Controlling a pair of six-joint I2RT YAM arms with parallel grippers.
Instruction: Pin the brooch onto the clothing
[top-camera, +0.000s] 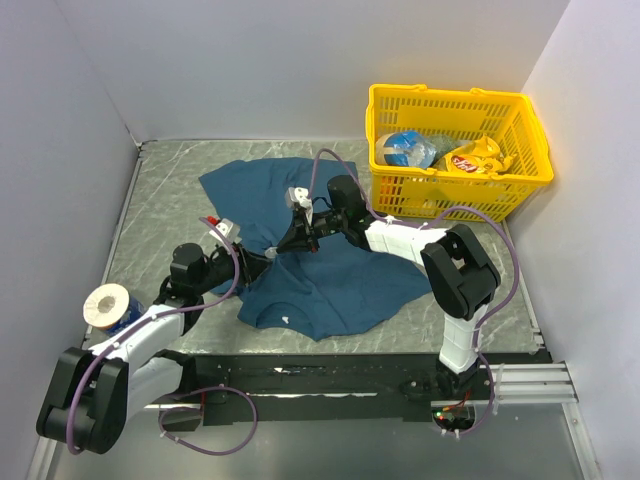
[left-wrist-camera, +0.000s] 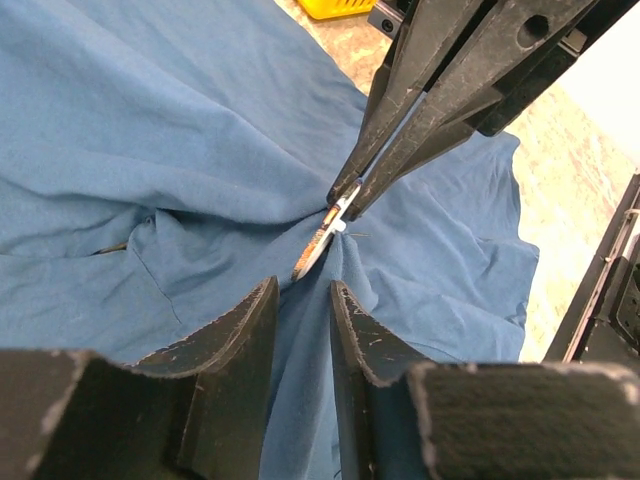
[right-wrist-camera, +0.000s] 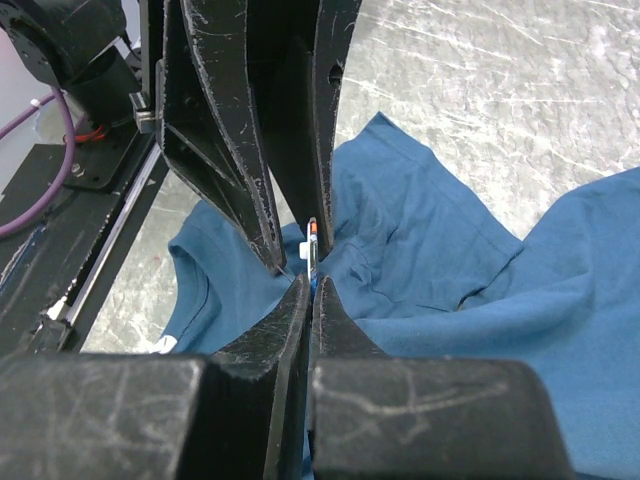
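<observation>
The table (top-camera: 165, 165) was walled on three sides, with bare top showing left of the shirt and behind it. The shirt (top-camera: 340, 285) lay crumpled mid-table, puckered into a ridge where the two grippers met. A basket (top-camera: 455, 185) stood close behind the right arm, so room to swing looked tight there. A tape roll (top-camera: 108, 305) sat by the left arm, well apart from the work.

The left gripper (left-wrist-camera: 303, 290) had its jaws narrowly apart astride the raised fold, and I could not tell whether they pinched it. The right gripper (left-wrist-camera: 345, 200) was clamped on the brooch (left-wrist-camera: 316, 248), whose lower end touched the top of that fold, just beyond the left fingertips.

The job looked about midway, with the brooch at the cloth. Whether the pin had pierced or the clasp was shut did not show. Fastening and letting go seemed left to do.
</observation>
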